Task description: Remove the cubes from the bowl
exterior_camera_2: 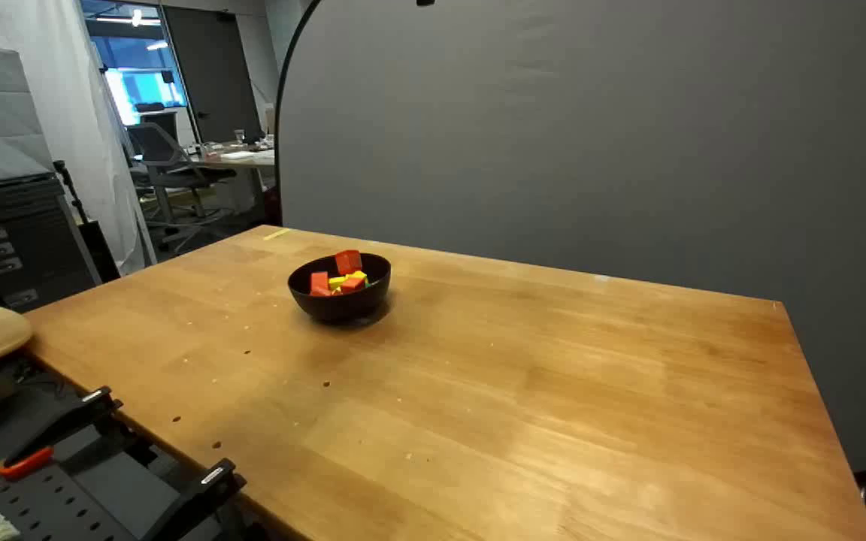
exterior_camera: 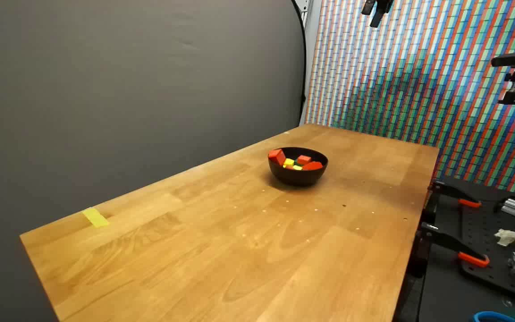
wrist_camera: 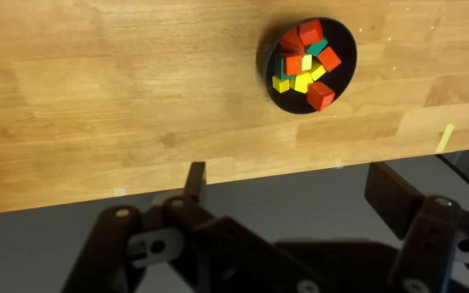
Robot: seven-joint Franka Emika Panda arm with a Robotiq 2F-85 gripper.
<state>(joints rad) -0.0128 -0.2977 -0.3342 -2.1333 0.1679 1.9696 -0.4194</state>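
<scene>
The Robotiq gripper (wrist_camera: pixel 291 185) is hanging well above the wooden tabletop (exterior_camera: pixel 195 259), its jaws standing wide apart with nothing between them, and the cubes (wrist_camera: pixel 306 62) in sight are all lying inside the round black bowl (exterior_camera: pixel 298 177). Going straight down would probably be missing the pile, since in the wrist view the bowl is sitting away from the gap between the fingers (wrist_camera: pixel 391 198). A tilted red cube (wrist_camera: pixel 320 97) is poking above the rim in both exterior views and is looking like the easiest pick, yet a fingertip brushing it could be toppling it, and a finger landing on the rim could be tipping the bowl or sliding it across the tabletop. Deeper in, yellow blocks (wrist_camera: pixel 301 83) and teal blocks (wrist_camera: pixel 317 47) are crowding in among several more red cubes, so closing jaws could be catching 2 pieces together or squeezing a neighbour out sideways. 1 of the teal blocks is partly hiding under or behind a red cube, the view leaving it unclear which, so a shallow grip there could be slipping off.
</scene>
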